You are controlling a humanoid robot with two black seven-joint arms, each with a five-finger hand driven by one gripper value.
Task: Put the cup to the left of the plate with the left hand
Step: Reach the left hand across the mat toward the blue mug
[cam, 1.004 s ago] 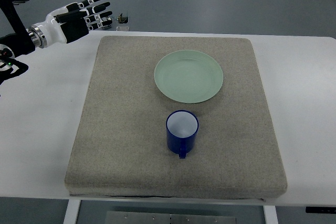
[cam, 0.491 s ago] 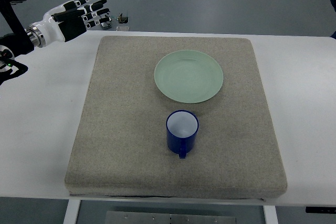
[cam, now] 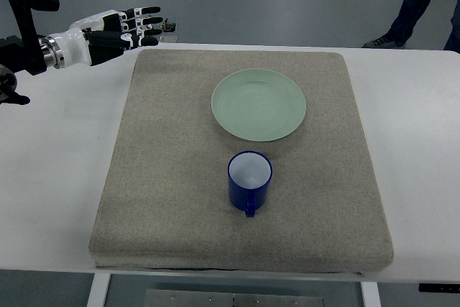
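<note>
You've got the blue cup (cam: pixel 249 181) upright on the grey mat (cam: pixel 165 177), just in front of the green plate (cam: pixel 259 104), handle facing the robot. Left robot hand (cam: pixel 118 28) hovers beyond the plate's far-left, off the mat corner over the white desk (cam: pixel 50 170), fingers stretched out, holding nothing. A person's legs (cam: pixel 417 1) stand far right.

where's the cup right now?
In the top view the blue cup stands upright on the grey mat, just on the near side of the green plate, handle toward the robot. The left hand is far off at the upper left.
</note>
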